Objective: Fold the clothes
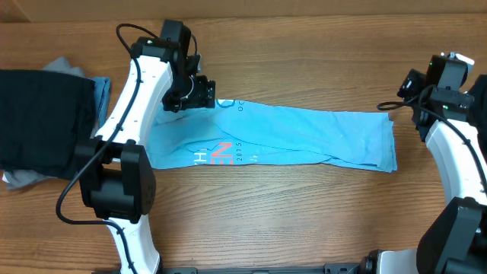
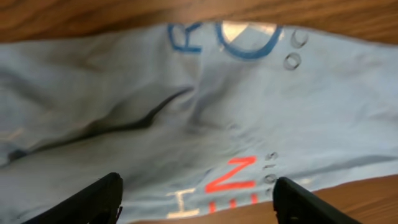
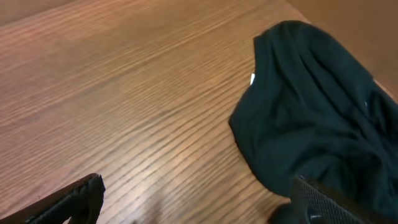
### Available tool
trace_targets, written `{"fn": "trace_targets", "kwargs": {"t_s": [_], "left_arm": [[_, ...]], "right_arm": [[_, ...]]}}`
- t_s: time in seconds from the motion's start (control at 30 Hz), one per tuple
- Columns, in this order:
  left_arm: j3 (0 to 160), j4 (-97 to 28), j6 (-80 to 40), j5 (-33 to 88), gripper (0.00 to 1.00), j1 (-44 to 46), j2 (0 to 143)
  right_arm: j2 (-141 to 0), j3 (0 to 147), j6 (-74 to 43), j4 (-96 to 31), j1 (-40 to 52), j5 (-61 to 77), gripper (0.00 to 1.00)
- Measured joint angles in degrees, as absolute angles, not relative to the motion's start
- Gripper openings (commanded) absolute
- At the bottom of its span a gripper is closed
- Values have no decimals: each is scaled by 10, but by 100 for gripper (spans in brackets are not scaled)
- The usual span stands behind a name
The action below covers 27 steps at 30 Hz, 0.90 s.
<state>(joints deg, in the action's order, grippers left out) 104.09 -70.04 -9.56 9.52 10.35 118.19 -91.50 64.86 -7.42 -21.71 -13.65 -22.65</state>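
Note:
The clothes in hand are a light sky-blue T-shirt (image 1: pixel 304 137), lying as a long strip across the middle of the table, with white and red lettering (image 1: pixel 217 154) near its front left. My left gripper (image 1: pixel 199 93) hovers over the shirt's back left part. In the left wrist view its fingers (image 2: pixel 93 202) stand wide apart above the blue cloth (image 2: pixel 186 112), and the left gripper (image 2: pixel 196 208) is open with nothing between them. My right gripper (image 1: pixel 397 103) is at the shirt's right end, open and empty. In the right wrist view the right gripper (image 3: pixel 199 211) is over bare wood.
A pile of other clothes lies at the left edge: a black shirt (image 1: pixel 38 114) on top, a blue one (image 1: pixel 103 95) and a grey one (image 1: pixel 23 179) beneath. A dark garment (image 3: pixel 311 118) lies on the wood beside my right gripper's finger.

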Motion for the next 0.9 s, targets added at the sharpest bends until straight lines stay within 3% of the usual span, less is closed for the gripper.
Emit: {"fn": "trace_targets", "kwargs": {"t_s": [0.3,0.43,0.57,0.73,0.9], "left_arm": [[1036,-857,-156,-76,75,145,1179],[1030,-892,-189,-107,80,189,1129],[1028,-895,-215,-120,90,241,1009],[1001,-879,-226,-134,85,258,887],[856,-760,-223,-153,81,256,897]], "right_arm": [[-915,649,-74,-217,-136,-227,100],[-915,649,-74,-217,-136,-227,100],[-915,649,-74,-216,-136,-227,100],[-915,649,-74,-216,-136,-227,100],[-915,649,-74,-217,-136,-227,100]]}}
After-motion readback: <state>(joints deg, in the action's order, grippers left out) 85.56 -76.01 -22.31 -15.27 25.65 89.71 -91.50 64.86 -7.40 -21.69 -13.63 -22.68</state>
